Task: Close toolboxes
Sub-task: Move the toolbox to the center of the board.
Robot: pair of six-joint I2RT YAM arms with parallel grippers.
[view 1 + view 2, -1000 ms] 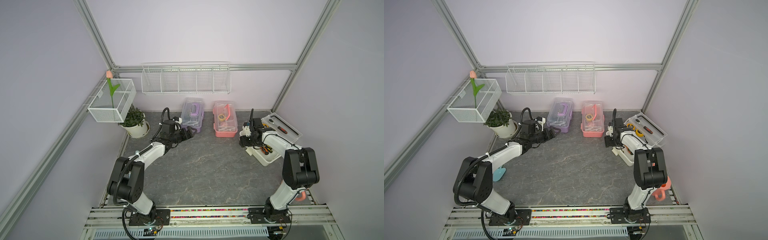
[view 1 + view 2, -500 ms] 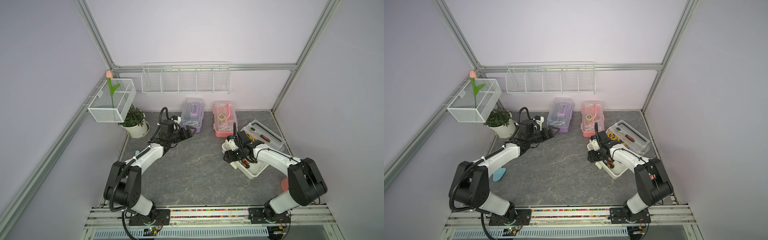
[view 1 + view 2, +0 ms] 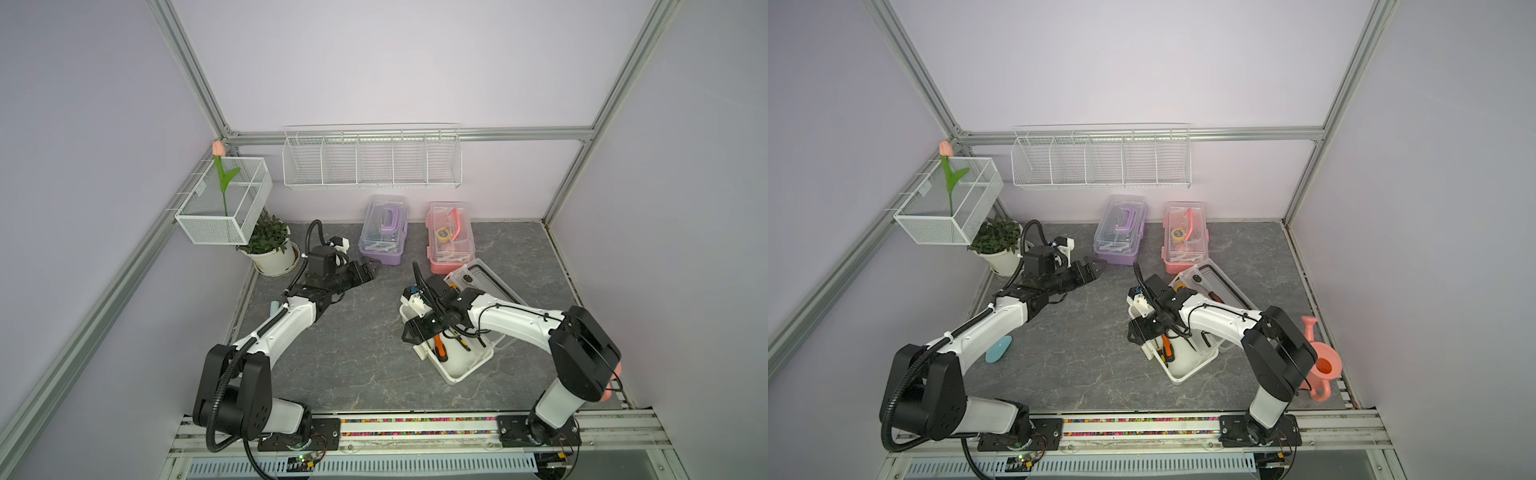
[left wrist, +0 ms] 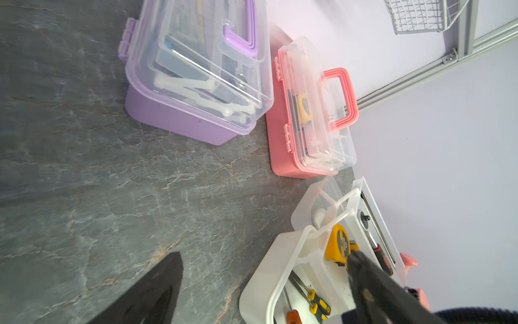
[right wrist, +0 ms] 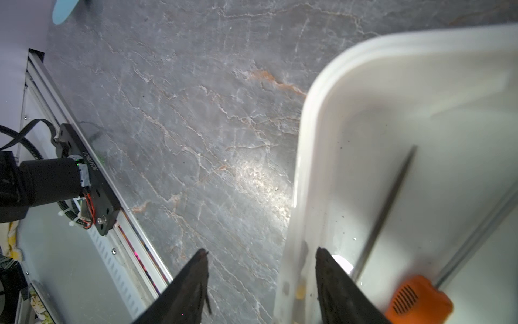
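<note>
Awkwardly, the white toolbox (image 3: 459, 365) sits open and askew on the right half of the surface (image 3: 357, 332), its clear lid (image 3: 486, 282) lying back toward the right wall, while the purple toolbox (image 3: 382, 232) and pink toolbox (image 3: 451, 241) stand by the back wall, lids down. The right jaws stand spread astride the white base's wall facing mid-surface, one inside near an orange-handled screwdriver (image 5: 417, 297), a gap outside. A pull here could skid or tip the box, and the right arm (image 3: 511, 316) lying across it would likely block the lid's swing. The left jaws gape empty just short of the purple toolbox. Room lies open mid-surface; the lid end crowds the pink toolbox, and a watering can (image 3: 1323, 365) sits at the front right edge.
</note>
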